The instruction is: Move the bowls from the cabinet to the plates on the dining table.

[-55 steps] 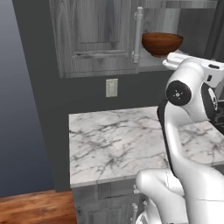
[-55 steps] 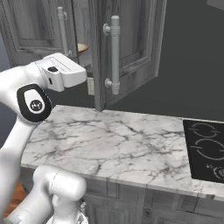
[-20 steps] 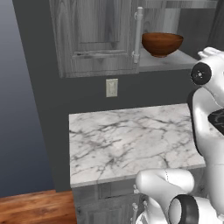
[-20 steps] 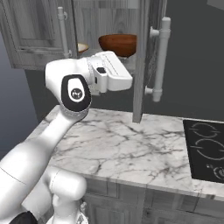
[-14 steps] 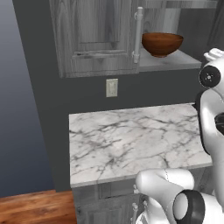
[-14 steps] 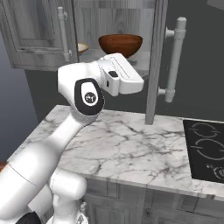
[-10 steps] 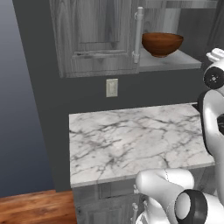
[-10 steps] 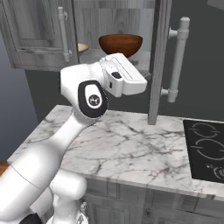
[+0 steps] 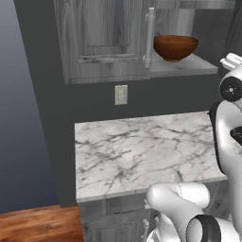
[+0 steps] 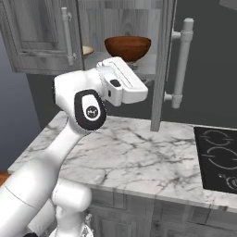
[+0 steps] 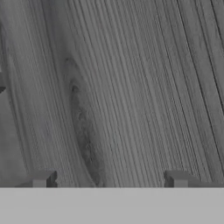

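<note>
My gripper (image 11: 109,181) has its fingers wide apart, right up against grey wood of the cabinet (image 9: 101,42). The open cabinet door (image 10: 163,60) stands at my 3 o'clock with its long handle (image 10: 181,62). The way to the reddish-brown bowl (image 10: 127,47) on the shelf is free. The marble counter (image 10: 139,157) below has lots of room.

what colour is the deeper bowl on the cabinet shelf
Glossy reddish-brown wood bowl; the right base view shows it best.
</note>
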Available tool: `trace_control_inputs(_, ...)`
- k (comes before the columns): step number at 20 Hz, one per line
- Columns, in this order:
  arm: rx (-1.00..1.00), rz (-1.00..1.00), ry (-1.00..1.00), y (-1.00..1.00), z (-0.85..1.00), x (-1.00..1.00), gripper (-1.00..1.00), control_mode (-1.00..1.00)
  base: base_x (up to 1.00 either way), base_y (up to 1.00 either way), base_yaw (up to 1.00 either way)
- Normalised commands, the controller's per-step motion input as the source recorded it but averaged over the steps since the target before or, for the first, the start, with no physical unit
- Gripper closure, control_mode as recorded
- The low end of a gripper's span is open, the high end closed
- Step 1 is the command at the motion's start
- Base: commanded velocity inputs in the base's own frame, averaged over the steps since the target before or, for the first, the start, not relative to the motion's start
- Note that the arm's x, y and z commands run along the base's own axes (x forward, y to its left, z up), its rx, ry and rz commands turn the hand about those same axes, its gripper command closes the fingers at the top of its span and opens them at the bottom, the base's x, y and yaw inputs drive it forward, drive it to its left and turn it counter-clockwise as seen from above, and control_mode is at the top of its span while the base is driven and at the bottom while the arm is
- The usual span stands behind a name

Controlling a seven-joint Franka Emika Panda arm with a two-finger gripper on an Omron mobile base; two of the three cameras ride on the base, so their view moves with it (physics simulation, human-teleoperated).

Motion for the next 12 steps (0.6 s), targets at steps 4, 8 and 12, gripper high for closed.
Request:
trace_control_inputs(4,-0.03,0.09,-0.01,0.51,-0.07,-0.24,-1.0,-1.0,0.0,0.0,0.0)
trace_control_inputs(8,-0.03,0.18,0.0,0.33,0.02,-0.08,-1.0,-1.0,0.0,0.0,0.0)
trace_control_inputs(12,-0.02,0.2,0.0,0.21,0.12,0.0,-1.0,-1.0,0.0,0.0,0.0)
